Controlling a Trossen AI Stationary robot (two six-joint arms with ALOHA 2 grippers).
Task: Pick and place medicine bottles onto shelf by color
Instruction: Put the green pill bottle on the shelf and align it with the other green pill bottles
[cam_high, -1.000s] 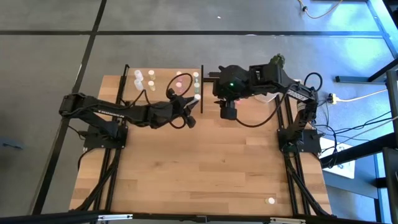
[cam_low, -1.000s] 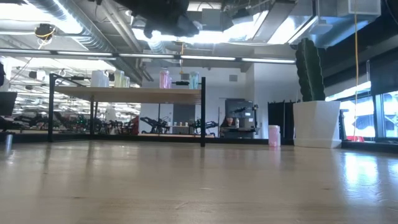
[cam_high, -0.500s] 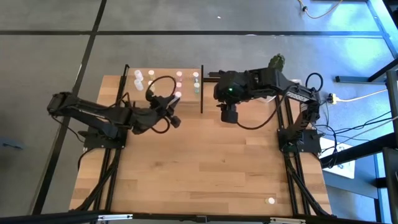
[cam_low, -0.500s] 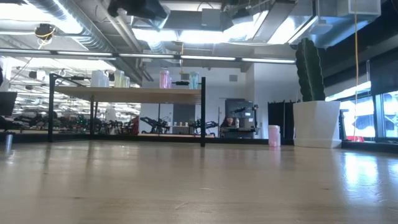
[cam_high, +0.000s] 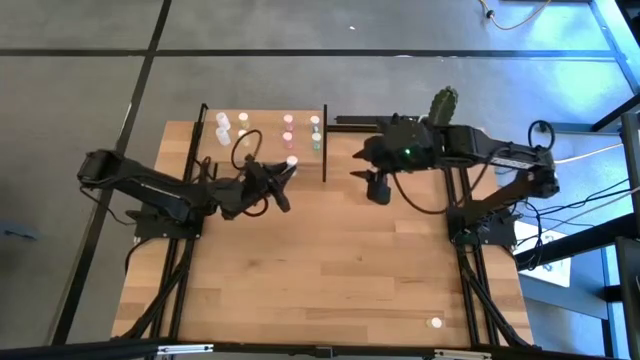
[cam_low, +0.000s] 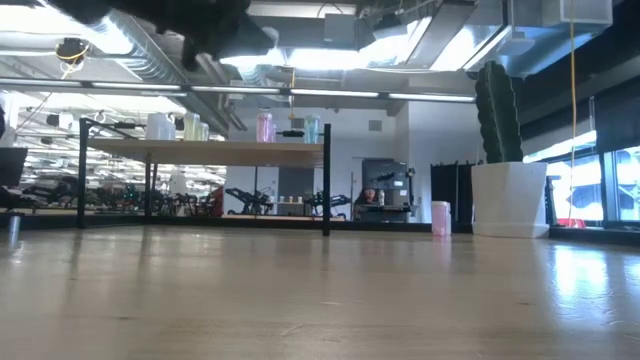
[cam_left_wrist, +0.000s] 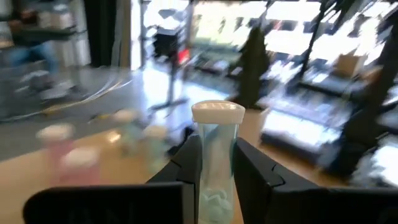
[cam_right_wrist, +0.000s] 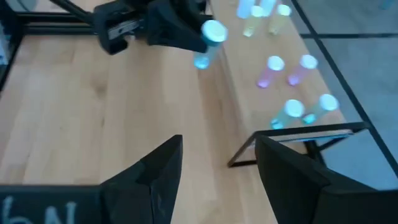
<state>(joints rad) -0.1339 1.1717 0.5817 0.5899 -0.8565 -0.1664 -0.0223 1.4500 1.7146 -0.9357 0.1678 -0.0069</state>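
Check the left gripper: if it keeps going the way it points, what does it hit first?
Probably the shelf: the left gripper, shut on a pale green bottle, points toward its near edge, where bottles already stand. Height clearance is unclear from above.

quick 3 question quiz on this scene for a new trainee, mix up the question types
1. True or false: the left gripper holds a vial with a white cap.
2. Which gripper has nothing between its fingers? A) left B) right
3. Fill in: in the low view, the pink bottle on the table stands beside the white pot of the ______.

Key
1. True. The left wrist view shows the vial upright between the two fingers.
2. B. The right gripper is open over the table, near the shelf.
3. Cactus. The pot is just beside the bottle.
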